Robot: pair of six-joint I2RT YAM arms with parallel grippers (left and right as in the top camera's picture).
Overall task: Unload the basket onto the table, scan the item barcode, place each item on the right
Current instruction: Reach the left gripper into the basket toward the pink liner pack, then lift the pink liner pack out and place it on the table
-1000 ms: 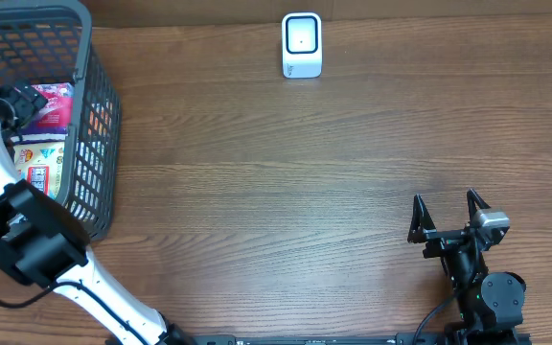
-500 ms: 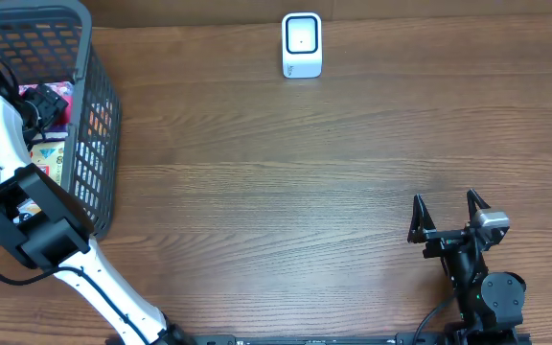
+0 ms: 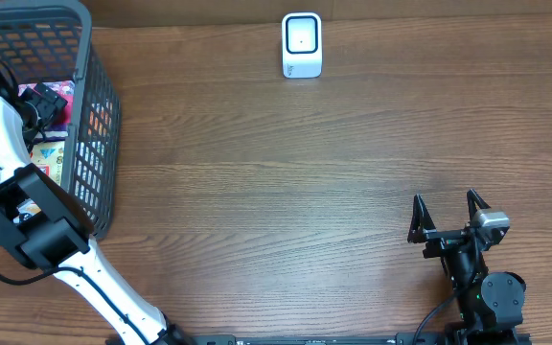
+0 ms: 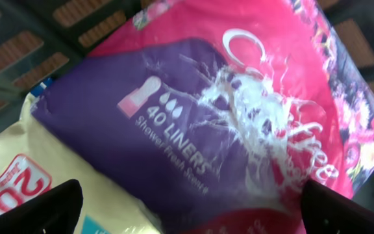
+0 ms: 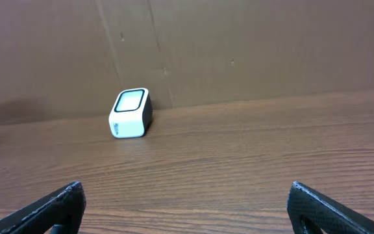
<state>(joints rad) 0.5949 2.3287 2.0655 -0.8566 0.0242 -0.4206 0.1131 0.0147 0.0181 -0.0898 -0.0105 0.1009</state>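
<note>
Down inside the basket [image 3: 99, 115], at the far left of the desk [image 3: 276, 192], my left gripper [image 4: 190, 211] hangs over the pink-and-purple liner pack [image 4: 193, 123] with its jaws spread wide and nothing between them. The pack lies partly over a yellow pack [image 4: 18, 175], close to the mesh wall.

I judge the step to be the pick. The film looks glossy and crinkled, so it is likely to slip. I would come down squarely, take the pack across its narrow span and keep the yellow one out of the bite. No barcode shows on this face, so I expect to have to turn the pack toward the scanner [image 3: 302, 45].

Room is tight here because the basket walls stand high. I would lift straight up past the rim before swinging right. Beyond the rim the desk runs open to the scanner at the far edge. My right gripper [image 3: 445, 197] sits near the front right, well apart, jaws wide and holding nothing.
</note>
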